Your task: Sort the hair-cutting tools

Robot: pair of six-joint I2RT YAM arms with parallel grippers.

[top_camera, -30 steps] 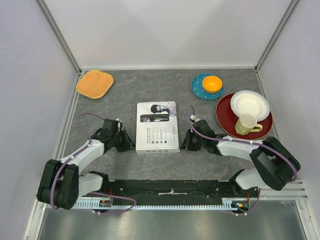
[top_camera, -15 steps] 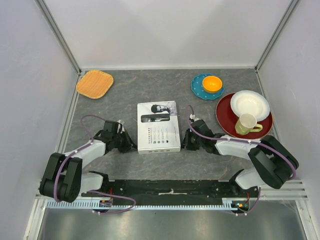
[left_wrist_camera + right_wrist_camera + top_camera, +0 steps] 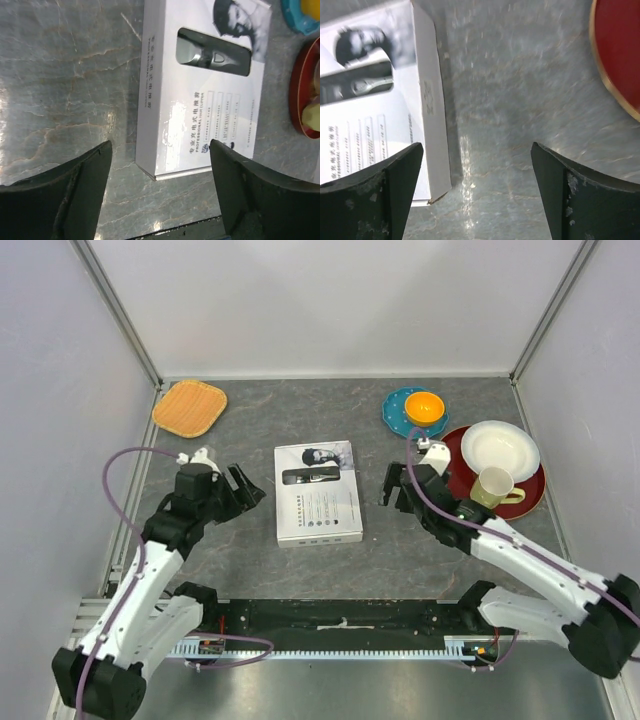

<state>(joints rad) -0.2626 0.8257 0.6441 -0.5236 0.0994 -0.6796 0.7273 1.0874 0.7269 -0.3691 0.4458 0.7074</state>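
Left pincer (image 3: 244,486), right pincer (image 3: 391,487): both wide, empty, flanking box (image 3: 316,495) on tabletop (image 3: 300,420). I see the clipper (image 3: 212,57) in the box window best by left wrist; orange mat (image 3: 189,407) shows overhead only.

Grey marbled bench (image 3: 300,420) carried a central white box (image 3: 317,494), an orange square dish (image 3: 189,407), teal saucer (image 3: 395,412) and red plate (image 3: 533,492).

The left arm (image 3: 142,575) and right arm (image 3: 520,553) wear white shells over black joints, each trailed by a mauve cable (image 3: 106,483). The black, wedge-shaped pincer fingers (image 3: 360,200) show pale scuffs.
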